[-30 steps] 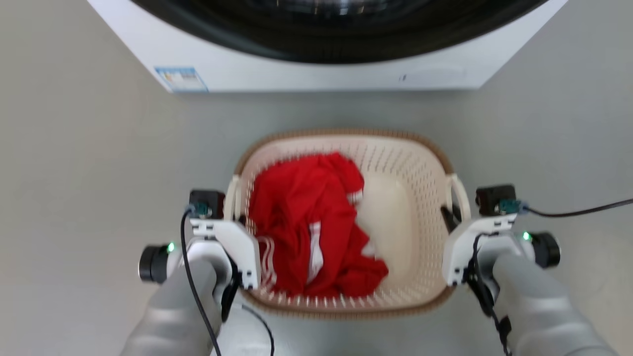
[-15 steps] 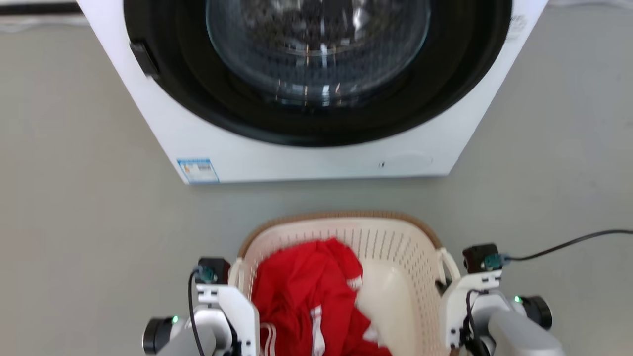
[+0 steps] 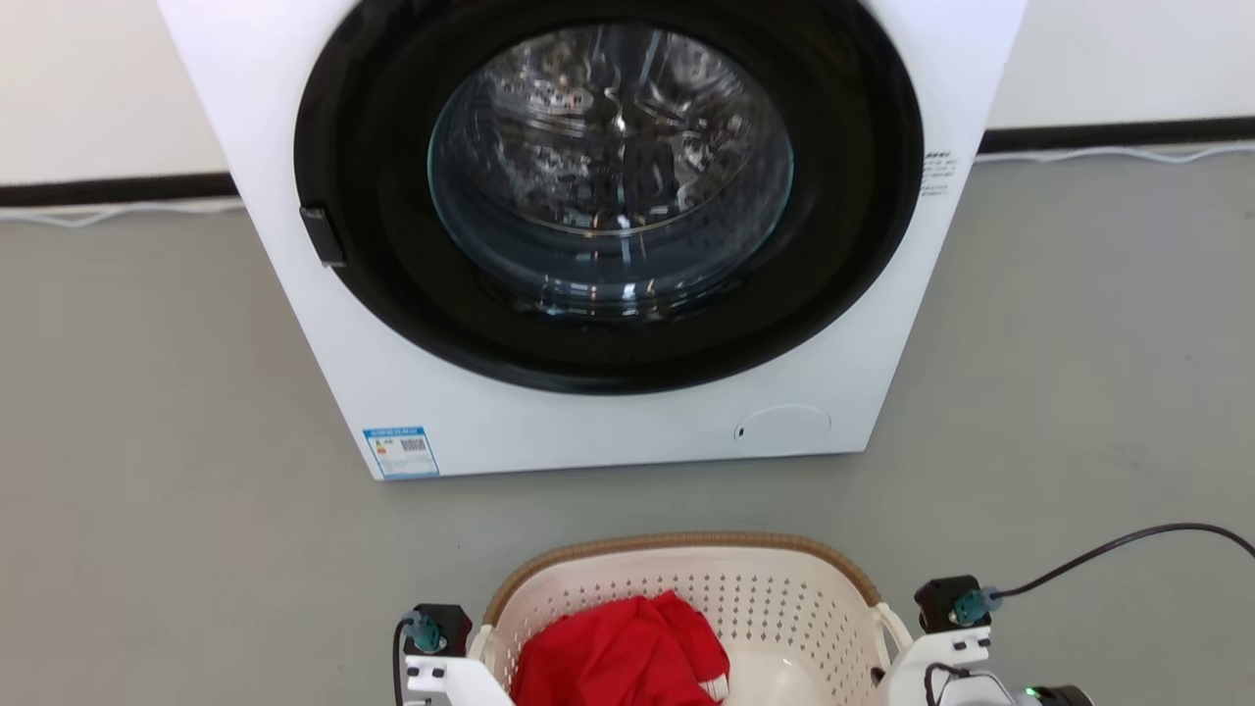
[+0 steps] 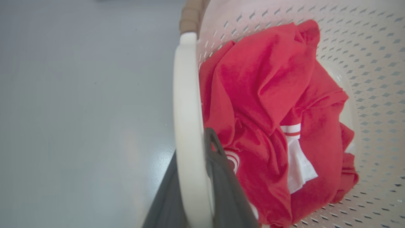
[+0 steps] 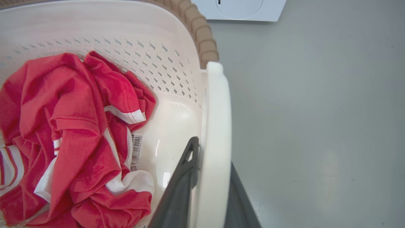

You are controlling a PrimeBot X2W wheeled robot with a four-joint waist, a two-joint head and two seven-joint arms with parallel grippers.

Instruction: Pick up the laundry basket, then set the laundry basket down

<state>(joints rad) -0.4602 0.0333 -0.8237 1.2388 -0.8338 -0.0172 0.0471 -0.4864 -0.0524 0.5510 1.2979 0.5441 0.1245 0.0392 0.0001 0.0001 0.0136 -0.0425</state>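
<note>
The laundry basket (image 3: 686, 542), cream with a tan woven rim, sits at the bottom edge of the head view and holds a red garment (image 3: 618, 657). In the left wrist view my left gripper (image 4: 193, 152) is shut on the basket's white loop handle (image 4: 186, 95), with one dark finger (image 4: 221, 177) inside the rim. My right gripper (image 5: 215, 164) is likewise shut on the opposite handle (image 5: 216, 110), with one finger (image 5: 186, 167) inside the basket (image 5: 95, 25). Whether the basket's base touches the floor cannot be told.
A white front-loading washer (image 3: 608, 431) with a round dark door (image 3: 608, 176) stands just beyond the basket. Grey floor (image 3: 147, 441) lies on both sides. A black cable (image 3: 1128, 544) trails right from the right wrist. A wall with a dark skirting (image 3: 1108, 132) runs behind.
The head camera has tilted up: the washer now shows almost whole and the basket has slid to the bottom edge. Both grippers keep their hold on the handles.
</note>
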